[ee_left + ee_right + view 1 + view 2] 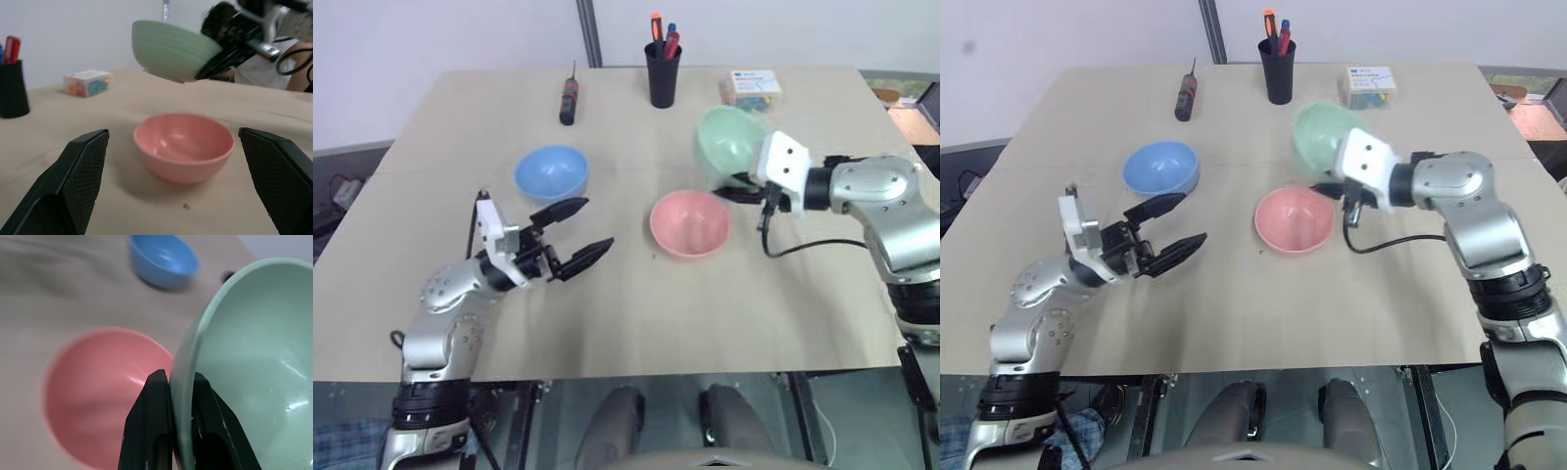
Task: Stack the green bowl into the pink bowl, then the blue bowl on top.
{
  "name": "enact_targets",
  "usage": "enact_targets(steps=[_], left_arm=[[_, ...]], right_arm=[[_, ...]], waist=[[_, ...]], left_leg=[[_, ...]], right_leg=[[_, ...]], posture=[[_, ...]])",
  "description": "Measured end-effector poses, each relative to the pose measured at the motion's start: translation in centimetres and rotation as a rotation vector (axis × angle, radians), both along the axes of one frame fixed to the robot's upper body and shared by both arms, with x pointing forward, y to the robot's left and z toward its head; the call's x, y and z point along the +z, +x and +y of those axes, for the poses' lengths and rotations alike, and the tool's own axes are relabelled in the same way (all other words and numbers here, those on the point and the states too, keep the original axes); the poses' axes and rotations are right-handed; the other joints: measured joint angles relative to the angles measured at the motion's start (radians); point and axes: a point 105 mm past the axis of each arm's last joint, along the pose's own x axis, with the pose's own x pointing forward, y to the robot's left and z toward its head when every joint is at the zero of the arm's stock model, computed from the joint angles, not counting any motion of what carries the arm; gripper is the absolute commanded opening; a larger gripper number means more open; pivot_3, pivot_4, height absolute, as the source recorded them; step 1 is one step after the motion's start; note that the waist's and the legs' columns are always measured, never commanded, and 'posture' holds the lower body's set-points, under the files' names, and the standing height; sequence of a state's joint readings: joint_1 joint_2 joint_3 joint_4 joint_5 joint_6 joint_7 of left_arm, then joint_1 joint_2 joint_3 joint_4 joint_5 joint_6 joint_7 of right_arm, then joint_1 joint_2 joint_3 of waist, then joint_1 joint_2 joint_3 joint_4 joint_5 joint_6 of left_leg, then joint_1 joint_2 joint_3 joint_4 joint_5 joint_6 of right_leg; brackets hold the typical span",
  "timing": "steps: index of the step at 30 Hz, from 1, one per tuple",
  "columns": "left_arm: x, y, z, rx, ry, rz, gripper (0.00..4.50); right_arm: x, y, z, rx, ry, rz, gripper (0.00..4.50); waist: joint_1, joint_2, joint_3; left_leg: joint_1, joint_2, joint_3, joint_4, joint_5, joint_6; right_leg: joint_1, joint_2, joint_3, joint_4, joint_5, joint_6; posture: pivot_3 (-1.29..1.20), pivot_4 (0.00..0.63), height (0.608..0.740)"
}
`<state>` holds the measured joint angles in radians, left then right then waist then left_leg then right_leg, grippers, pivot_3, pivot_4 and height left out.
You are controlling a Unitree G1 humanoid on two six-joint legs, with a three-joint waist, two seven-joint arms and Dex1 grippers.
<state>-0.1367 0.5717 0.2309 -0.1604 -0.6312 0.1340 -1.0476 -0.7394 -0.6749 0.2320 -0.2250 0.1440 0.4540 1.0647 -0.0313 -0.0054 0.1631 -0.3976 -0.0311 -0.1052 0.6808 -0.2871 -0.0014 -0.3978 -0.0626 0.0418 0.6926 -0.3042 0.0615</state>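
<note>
Currently mid first step. Left pincer hangs over the near-left part of the counter, fingers spread wide, gripping nothing, pointing toward the middle.

Blue bowl sits upright on the counter just beyond it, untouched. Further back: a screwdriver lying flat, then a black pen cup with markers in it.

Pink bowl sits upright and empty near the counter's centre, nothing stacked in it yet.

Green bowl is off the counter, tilted on its side, up and to the far right of the pink bowl, not over it yet. Right pincer is clenched on its rim, one finger inside the wall, one outside; the right wrist view shows this clearly.

Small clear box of coloured bits sits at the far right edge of the counter.

Status: nothing stacked. Green is lifted and in carry. Left to do, as I judge it: level green, centre it over pink, set it in, let go; then fetch blue and drop it on top. Left arm looks best placed for blue.
</note>
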Motion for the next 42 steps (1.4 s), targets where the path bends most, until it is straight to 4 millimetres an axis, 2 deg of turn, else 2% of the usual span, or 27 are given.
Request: enact_targets(steps=[5, 8, 10, 12, 13, 17, 20, 22, 25, 27, 29, 34, 42], left_arm=[[-0.4, -0.2, 0.5, 0.020, 0.013, 0.007, 4.50], [-0.4, -0.3, 0.7, 0.030, 0.012, 0.008, 4.50], [-0.4, -0.3, 0.7, 0.031, 0.012, 0.009, 4.50], [-0.4, -0.3, 0.7, 0.031, 0.011, 0.008, 4.50], [-0.4, -0.3, 0.7, 0.031, 0.011, 0.008, 4.50], [-0.3, 0.0, 0.6, 0.047, 0.013, 0.008, 4.50], [-0.3, 0.9, 0.5, 0.098, 0.036, 0.018, 4.50], [0.0, 2.0, 0.4, 0.149, 0.065, 0.031, 4.50], [-0.6, 2.8, 0.5, 0.196, 0.137, 0.088, 4.50], [-1.3, 4.0, 1.4, 0.298, 0.228, 0.139, 4.50], [-0.7, 5.0, 2.0, 0.365, 0.279, 0.128, 4.50], [0.1, 7.0, 2.4, 0.419, 0.346, 0.095, 4.50], [-1.7, 9.7, 4.7, 0.493, 0.436, 0.132, 4.50]], right_arm=[[-1.5, -1.6, 1.7, 0.091, -0.057, 0.029, 0.11], [-2.3, -2.0, 2.2, 0.108, -0.072, 0.058, 1.08], [-2.4, -2.1, 2.5, 0.110, -0.069, 0.058, 2.00], [-2.4, -2.0, 2.6, 0.102, -0.061, 0.054, 2.66], [-2.3, -1.9, 2.7, 0.093, -0.055, 0.050, 3.12], [-1.8, -1.5, 2.6, 0.064, -0.024, 0.040, 3.12], [0.0, -1.0, 2.2, 0.018, 0.102, 0.038, 3.12], [1.6, -0.9, 1.3, -0.007, 0.251, 0.063, 3.12], [2.3, -1.0, 0.2, -0.024, 0.333, 0.103, 3.12], [3.1, -1.2, -1.3, -0.048, 0.390, 0.121, 3.12], [4.3, -1.5, -2.7, -0.067, 0.432, 0.108, 3.12], [5.3, -3.1, -4.3, -0.049, 0.512, 0.135, 3.12], [5.6, -4.2, -6.6, -0.105, 0.536, 0.116, 3.12]], waist=[[0.001, 0.000, 0.000], [-0.001, 0.000, 0.000], [-0.003, 0.000, 0.000], [-0.005, 0.000, 0.000], [-0.006, 0.000, 0.000], [-0.006, 0.000, 0.000], [-0.005, 0.000, 0.000], [-0.002, 0.000, 0.000], [-0.004, 0.000, 0.000], [-0.005, 0.000, 0.000], [-0.004, 0.000, 0.000], [-0.005, 0.000, 0.000], [-0.006, 0.000, 0.000]], left_leg=[[0.000, 0.000, -0.001, 0.000, 0.000, 0.000], [0.000, 0.000, -0.001, 0.000, 0.000, 0.000], [0.000, 0.000, -0.001, 0.000, 0.000, 0.000], [0.000, 0.000, -0.001, 0.000, 0.000, 0.000], [0.000, 0.000, -0.001, 0.000, 0.000, 0.000], [0.000, 0.000, -0.001, 0.000, 0.000, 0.000], [0.000, -0.001, -0.001, 0.000, 0.000, 0.000], [0.000, -0.001, -0.002, 0.000, 0.000, 0.000], [0.000, -0.001, -0.001, 0.000, 0.000, 0.000], [0.000, -0.002, -0.001, 0.000, 0.000, 0.000], [0.000, -0.001, -0.001, 0.000, 0.000, 0.000], [0.000, -0.001, -0.001, -0.001, 0.000, 0.000], [0.000, -0.001, 0.000, -0.001, 0.000, 0.000]], right_leg=[[0.000, 0.000, -0.001, 0.000, 0.000, 0.000], [0.000, 0.000, -0.001, 0.000, 0.000, 0.000], [0.000, 0.000, -0.001, 0.000, 0.000, 0.000], [0.000, 0.000, -0.001, 0.000, 0.000, 0.000], [0.000, 0.000, -0.001, 0.000, 0.000, 0.000], [0.000, 0.000, -0.001, 0.000, 0.000, 0.000], [0.000, 0.000, -0.001, 0.001, 0.000, 0.000], [0.000, 0.000, -0.001, 0.001, 0.000, 0.000], [0.000, 0.000, -0.001, 0.001, 0.000, 0.000], [0.000, 0.004, -0.001, 0.001, 0.000, 0.000], [0.000, 0.004, -0.001, 0.001, 0.000, 0.000], [0.000, 0.004, -0.001, 0.001, 0.000, 0.000], [0.000, 0.005, 0.000, 0.001, 0.000, 0.000]], posture=[[0.00, 0.150, 0.740], [0.00, 0.150, 0.740], [0.00, 0.150, 0.740], [0.00, 0.150, 0.740], [0.00, 0.150, 0.740], [0.00, 0.150, 0.740], [0.00, 0.150, 0.740], [0.00, 0.150, 0.740], [0.00, 0.150, 0.740], [0.00, 0.150, 0.740], [0.00, 0.150, 0.740], [0.00, 0.150, 0.740], [0.00, 0.150, 0.740]])
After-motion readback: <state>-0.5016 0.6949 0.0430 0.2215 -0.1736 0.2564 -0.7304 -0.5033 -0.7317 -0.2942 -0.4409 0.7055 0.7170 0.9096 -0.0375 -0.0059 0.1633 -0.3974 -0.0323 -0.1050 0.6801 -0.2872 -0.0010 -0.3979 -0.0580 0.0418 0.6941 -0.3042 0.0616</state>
